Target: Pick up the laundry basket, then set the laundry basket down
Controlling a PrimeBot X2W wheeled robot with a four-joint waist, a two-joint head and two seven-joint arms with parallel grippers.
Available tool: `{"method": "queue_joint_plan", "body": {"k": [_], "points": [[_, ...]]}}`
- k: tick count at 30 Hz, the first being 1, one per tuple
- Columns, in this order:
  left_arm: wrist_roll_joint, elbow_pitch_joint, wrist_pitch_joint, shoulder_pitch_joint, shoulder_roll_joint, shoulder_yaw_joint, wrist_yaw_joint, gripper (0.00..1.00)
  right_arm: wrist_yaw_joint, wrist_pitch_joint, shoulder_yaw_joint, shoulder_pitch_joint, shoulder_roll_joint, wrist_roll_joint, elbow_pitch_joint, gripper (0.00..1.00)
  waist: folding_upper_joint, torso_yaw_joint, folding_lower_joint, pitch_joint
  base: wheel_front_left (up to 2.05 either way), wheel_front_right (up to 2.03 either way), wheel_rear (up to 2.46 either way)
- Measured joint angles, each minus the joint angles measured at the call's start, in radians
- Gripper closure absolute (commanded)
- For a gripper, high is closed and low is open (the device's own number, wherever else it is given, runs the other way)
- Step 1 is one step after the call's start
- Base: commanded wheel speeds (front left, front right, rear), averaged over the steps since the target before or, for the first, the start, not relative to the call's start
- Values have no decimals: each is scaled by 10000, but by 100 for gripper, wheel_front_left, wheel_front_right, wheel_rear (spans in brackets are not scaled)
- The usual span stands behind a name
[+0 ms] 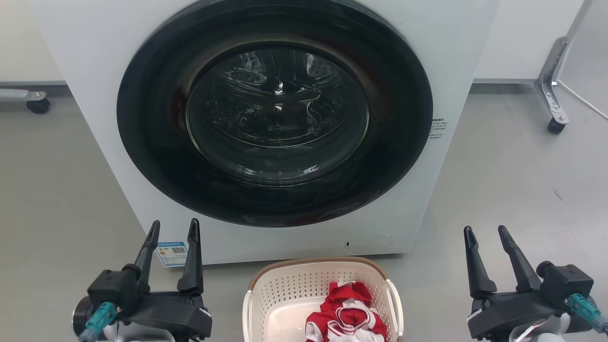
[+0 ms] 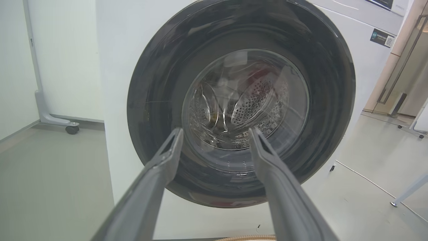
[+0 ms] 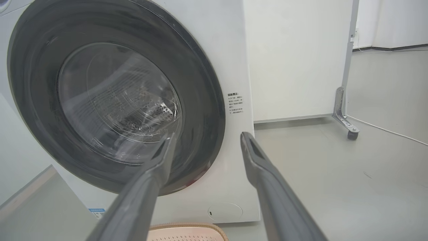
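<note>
Head view: laundry basket (image 1: 285, 289) on the floor just before the washer (image 1: 85, 71), between left end effector (image 1: 175, 222) and right end effector (image 1: 485, 228), both open, empty. Left wrist view: brown rim (image 2: 247, 238) at bottom edge. Right wrist view: likewise. Recommend gripping both side handles (image 1: 397, 304) together, lifting level.

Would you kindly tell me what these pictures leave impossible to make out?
Head view: the bottom edge cuts off the near end of the laundry basket and the red-and-white garment.
Head view: print on the washer label is too small to read.
Wrist views: the bottom edge cuts off most of the basket.
</note>
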Motion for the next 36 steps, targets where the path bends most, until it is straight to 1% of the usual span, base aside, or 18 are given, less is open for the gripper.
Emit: {"method": "queue_joint_plan", "body": {"k": [7, 10, 15, 31, 36], "points": [[817, 17, -272, 123, -8, -79, 211, 0, -88, -251, 140, 3, -21, -754, 29, 0, 0, -2, 0, -18, 0, 0, 0], [1022, 19, -337, 123, -19, -107, 224, 0, -100, -353, 196, 6, -33, -974, 71, 0, 0, -3, 0, -33, 0, 0, 0], [1020, 73, -328, 141, -48, -63, 297, 0, -100, -362, 155, 24, -31, -989, 100, 0, 0, -15, 0, -42, 0, 0, 0], [1020, 146, -267, 175, -209, 130, 299, 0, -82, -362, -90, 27, -6, -999, 73, 0, 0, -22, 0, -34, 0, 0, 0], [1020, 163, -236, 175, -228, 180, 299, 0, -29, -364, -115, 28, 2, -1018, 69, 0, 0, -17, 0, -20, 0, 0, 0]]}}
